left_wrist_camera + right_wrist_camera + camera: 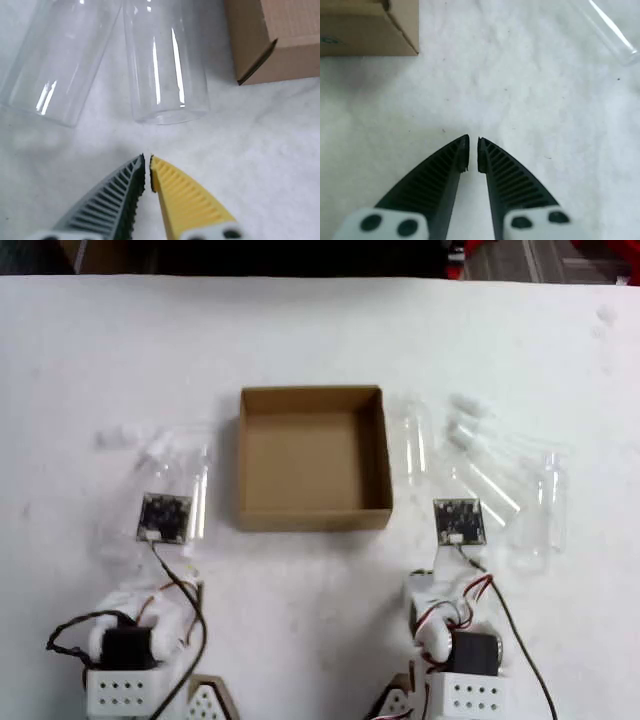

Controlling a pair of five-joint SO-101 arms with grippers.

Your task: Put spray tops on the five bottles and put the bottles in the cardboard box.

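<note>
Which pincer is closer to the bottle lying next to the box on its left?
Left. The left pincer sits just short of that bottle, at its base; the right pincer is beyond the box's other side.

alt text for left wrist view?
The left gripper, grey and yellow fingers shut and empty, is above the white table. Just ahead lie two clear bottles, bases toward it; a corner of the cardboard box sits beside them.

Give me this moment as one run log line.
cardboard box open, mid-table | bottles lying on table either side of it | left gripper shut, near two bottles | right gripper shut, over table near box
</note>
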